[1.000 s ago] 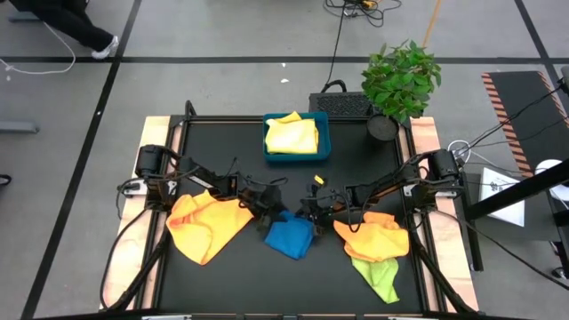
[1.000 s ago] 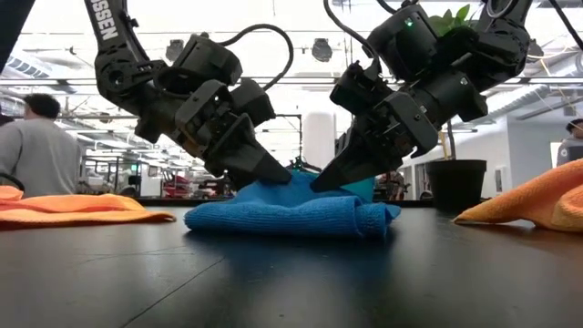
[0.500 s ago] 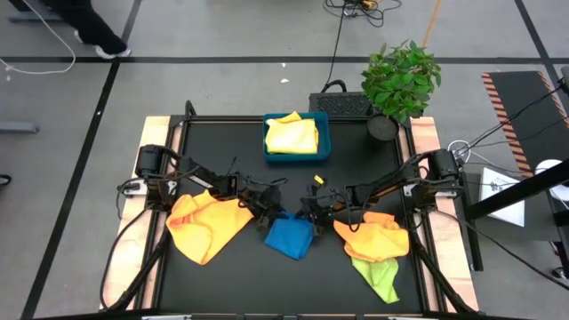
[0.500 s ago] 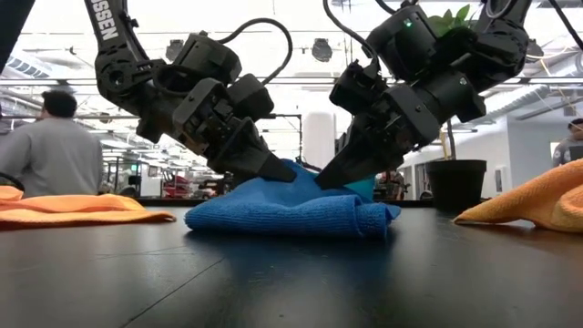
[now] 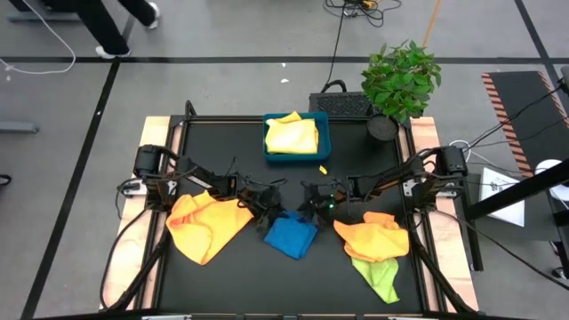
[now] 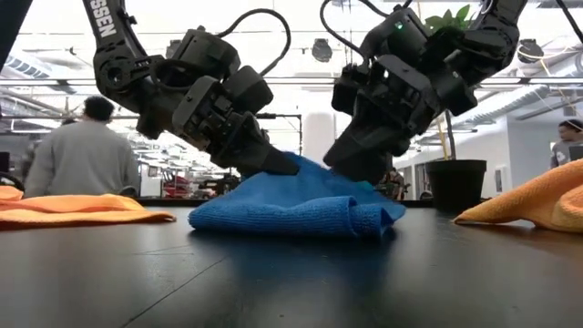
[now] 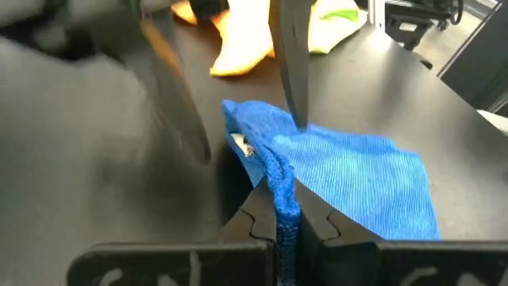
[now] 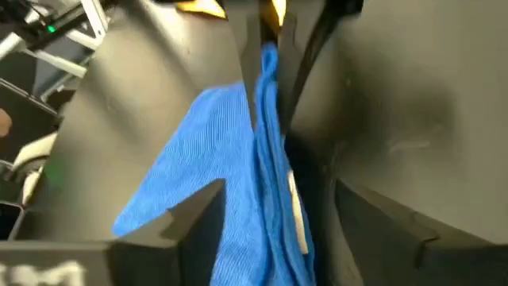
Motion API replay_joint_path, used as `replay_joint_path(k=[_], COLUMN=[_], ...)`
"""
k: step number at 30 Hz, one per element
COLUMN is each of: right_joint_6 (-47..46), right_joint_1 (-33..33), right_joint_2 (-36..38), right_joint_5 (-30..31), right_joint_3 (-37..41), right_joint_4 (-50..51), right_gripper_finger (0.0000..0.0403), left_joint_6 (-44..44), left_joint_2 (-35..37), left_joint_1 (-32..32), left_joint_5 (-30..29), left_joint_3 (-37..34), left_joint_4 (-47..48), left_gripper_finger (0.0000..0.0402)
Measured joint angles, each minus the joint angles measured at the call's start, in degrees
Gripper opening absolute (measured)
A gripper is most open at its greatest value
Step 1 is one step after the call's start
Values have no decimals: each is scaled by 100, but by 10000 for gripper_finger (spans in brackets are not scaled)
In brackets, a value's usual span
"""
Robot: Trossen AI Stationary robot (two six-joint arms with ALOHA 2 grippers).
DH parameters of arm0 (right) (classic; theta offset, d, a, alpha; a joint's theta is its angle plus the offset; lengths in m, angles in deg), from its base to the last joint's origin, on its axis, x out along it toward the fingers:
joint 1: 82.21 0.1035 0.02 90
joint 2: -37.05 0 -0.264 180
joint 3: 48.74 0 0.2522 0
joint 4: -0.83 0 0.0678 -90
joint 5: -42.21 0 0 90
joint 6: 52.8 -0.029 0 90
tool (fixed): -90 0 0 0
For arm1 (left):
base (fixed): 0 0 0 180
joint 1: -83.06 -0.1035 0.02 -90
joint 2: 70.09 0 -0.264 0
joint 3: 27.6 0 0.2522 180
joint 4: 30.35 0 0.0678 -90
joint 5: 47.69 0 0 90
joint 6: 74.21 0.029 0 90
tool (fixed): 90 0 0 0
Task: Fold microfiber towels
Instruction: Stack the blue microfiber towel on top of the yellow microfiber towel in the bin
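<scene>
A blue microfiber towel lies bunched at the table's middle, and a ridge of it is drawn up into a peak. My left gripper is shut on that ridge. My right gripper faces it from the other side. It is open, with one finger on each side of the ridge. An orange-yellow towel lies to the left. An orange towel on a lime green towel lies to the right. A pale yellow towel fills the blue tray. My left gripper pinches a raised fold of the blue towel between its two fingers. It comes slanting down from the table's left side. The fold stands up as a ridge, and the rest of the towel lies on the table. My right gripper's open fingers flank the ridge; whether they touch it I cannot tell.
A potted plant stands at the far right corner of the table. A small yellow scrap lies near the tray. People are in the room behind. Bare black tabletop lies toward the near edge.
My right gripper has opened and let go of the blue towel. It has rolled and drawn back a little, up and toward the far edge. The towel's ridge now stands higher at my left gripper, and its lower part has stayed on the table.
</scene>
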Motion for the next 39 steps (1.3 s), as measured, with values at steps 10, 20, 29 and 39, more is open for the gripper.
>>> replay_joint_path(k=[10, 20, 29, 39], right_joint_6=[-204, -204, -133, 63], right_joint_1=[54, 84, 33, 37], right_joint_2=[-10, -10, -10, 567], right_joint_5=[-155, -129, -116, 382], right_joint_3=[0, 0, 0, 0], right_joint_4=[231, 256, 253, 708], right_gripper_finger=[257, 158, 35, 20], left_joint_6=[220, 323, 275, 257], left_joint_2=[612, 1021, 1021, 1093], left_joint_1=[0, 9, 11, 11], left_joint_5=[-315, -899, -1048, -1067], left_joint_3=[4, 2, 2, 2], left_joint_4=[210, 1088, 1133, 1203], left_gripper_finger=[8, 8, 8, 8])
